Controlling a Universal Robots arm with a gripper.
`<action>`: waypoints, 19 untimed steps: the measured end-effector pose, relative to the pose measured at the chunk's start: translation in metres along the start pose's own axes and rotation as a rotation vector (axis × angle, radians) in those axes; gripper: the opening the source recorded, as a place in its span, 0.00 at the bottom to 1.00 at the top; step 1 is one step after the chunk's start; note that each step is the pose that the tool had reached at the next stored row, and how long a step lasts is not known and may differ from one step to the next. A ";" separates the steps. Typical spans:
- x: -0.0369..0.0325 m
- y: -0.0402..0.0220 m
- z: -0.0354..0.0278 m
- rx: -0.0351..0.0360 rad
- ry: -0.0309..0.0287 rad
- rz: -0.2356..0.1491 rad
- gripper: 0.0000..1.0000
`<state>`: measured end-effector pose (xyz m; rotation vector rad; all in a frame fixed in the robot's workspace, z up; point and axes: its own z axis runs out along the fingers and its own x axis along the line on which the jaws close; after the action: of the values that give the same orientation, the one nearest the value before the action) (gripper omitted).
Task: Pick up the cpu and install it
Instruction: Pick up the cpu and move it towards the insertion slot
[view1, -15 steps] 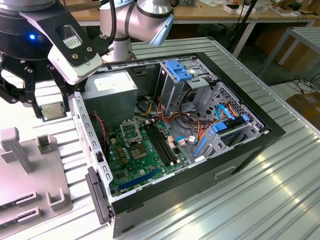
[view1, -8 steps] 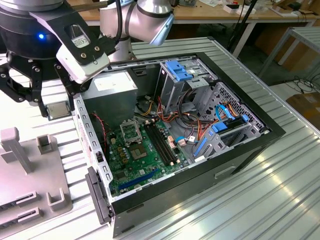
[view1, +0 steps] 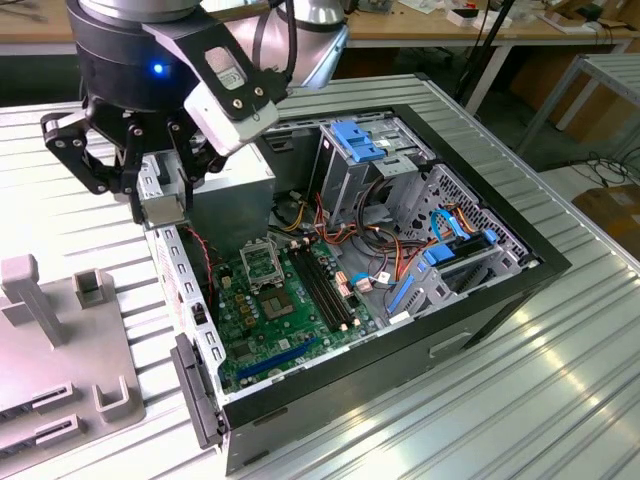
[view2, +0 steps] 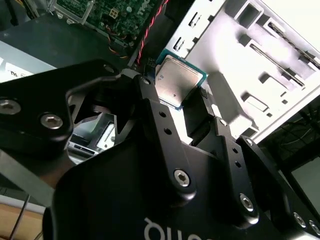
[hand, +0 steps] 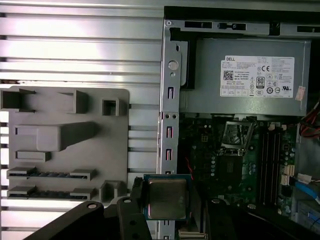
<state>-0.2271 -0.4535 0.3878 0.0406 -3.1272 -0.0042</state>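
Currently the cpu (hand: 166, 198) is held by the gripper (view1: 163, 185), whose fingers (view2: 196, 117) are closed onto two opposite edges of the chip, so that the gap between them equals the width of the package. In both wrist views the pale metal face and its thin green border are seen clamped flat between the dark fingers. The chip is carried in the air above the metal side wall (hand: 170, 125) of the computer case (view1: 330, 395), between the grey fixture tray (hand: 65, 135) and the motherboard (hand: 225, 175). It is well apart from the socket (hand: 236, 136), which is mounted on the board next to the power supply (hand: 245, 80). The part is judged to be very light, thin and rigid, so no sag is expected. The smooth metal lid is likely to be slippery, and the underside contacts are assumed to be fragile. The edges of the package are therefore considered the correct place of hold, as is seen here, with the top and bottom faces left untouched. Moderate clamping force is judged sufficient, since excess force could chip the thin border, while too little could allow the chip to tilt or slide out
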 end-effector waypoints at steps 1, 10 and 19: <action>-0.0013 0.0000 0.0000 0.0000 0.0000 0.000 0.47; -0.0150 -0.0004 -0.0002 0.0000 0.0000 0.000 0.47; -0.0198 -0.0044 -0.0003 0.0000 0.0000 0.000 0.47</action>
<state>-0.2072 -0.4573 0.3878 0.0407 -3.1272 -0.0042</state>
